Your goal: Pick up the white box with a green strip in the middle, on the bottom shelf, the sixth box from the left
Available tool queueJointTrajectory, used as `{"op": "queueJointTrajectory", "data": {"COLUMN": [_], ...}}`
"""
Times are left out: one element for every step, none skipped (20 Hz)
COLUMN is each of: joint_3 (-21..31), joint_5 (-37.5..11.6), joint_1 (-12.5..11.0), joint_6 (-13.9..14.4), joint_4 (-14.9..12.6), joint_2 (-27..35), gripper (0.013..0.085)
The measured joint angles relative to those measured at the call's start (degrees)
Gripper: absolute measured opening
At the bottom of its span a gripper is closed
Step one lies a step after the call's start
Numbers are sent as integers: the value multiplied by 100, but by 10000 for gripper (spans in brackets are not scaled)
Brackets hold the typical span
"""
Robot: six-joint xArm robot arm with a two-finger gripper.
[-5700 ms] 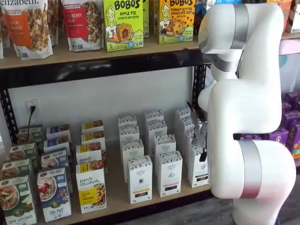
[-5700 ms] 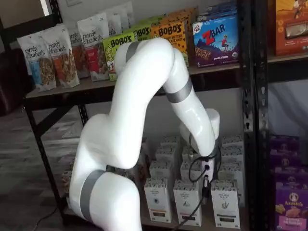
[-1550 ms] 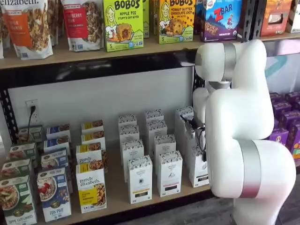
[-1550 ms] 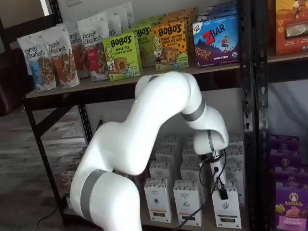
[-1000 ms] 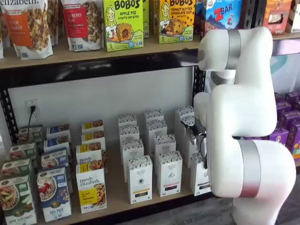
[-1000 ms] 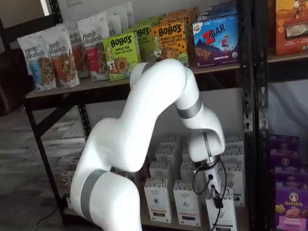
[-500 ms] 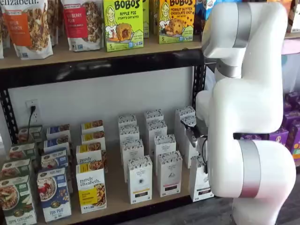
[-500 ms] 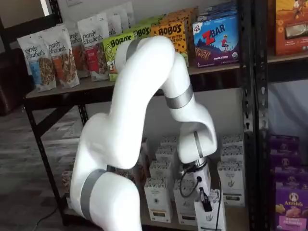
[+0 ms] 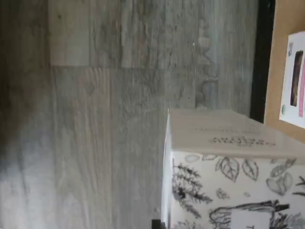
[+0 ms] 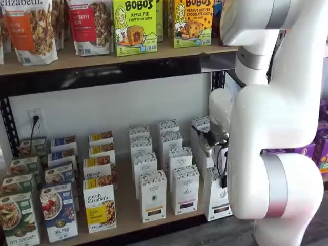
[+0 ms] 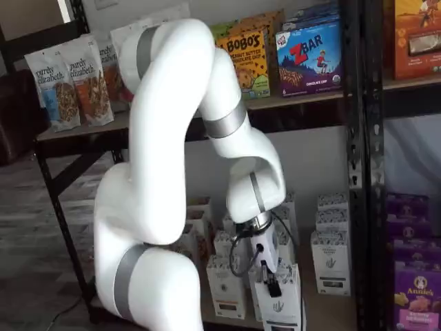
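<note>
The white box (image 10: 217, 199) is a tall narrow carton with a speckled top band, and it also shows in a shelf view (image 11: 282, 305). My gripper (image 11: 271, 285) is shut on its top, with one black finger down its face. In a shelf view the gripper (image 10: 223, 179) is mostly hidden by my arm. The box hangs out in front of the bottom shelf (image 10: 126, 207), past its black front rail. The wrist view shows the box's speckled top (image 9: 228, 191) close up over grey floor. Its greenish strip is not clear.
Like white cartons (image 10: 152, 197) stand in rows on the bottom shelf, with granola boxes (image 10: 99, 207) to the left. Bobo's boxes (image 10: 134, 25) sit on the shelf above. A black upright (image 11: 357, 172) and purple boxes (image 11: 416, 296) stand to the right. My arm (image 10: 271, 133) blocks the shelf's right end.
The white box has left its row and come forward off the shelf in my gripper. My arm's upper links have swung up and back.
</note>
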Motion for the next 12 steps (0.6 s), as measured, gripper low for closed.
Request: {"op": "queueJointTrajectory", "data": {"joint_3": [154, 309, 448, 582, 690, 781, 861, 917, 949, 975, 991, 994], "joint_5": [64, 147, 233, 332, 424, 509, 600, 685, 756, 850, 924, 993], "joint_1": [79, 162, 236, 309, 365, 410, 448, 478, 499, 523, 540, 553], "joint_6": [-106, -230, -317, -410, -511, -605, -705, -822, -919, -1033, -1128, -1200], "joint_4": [184, 388, 548, 708, 863, 1001, 1138, 1289, 1410, 1552, 1670, 1758], "joint_2": [-214, -440, -664, -896, -1092, -1274, -1440, -1577, -1669, -1770, -1847, -1901], "gripper": [530, 530, 530, 530, 530, 530, 530, 530, 530, 530, 530, 530]}}
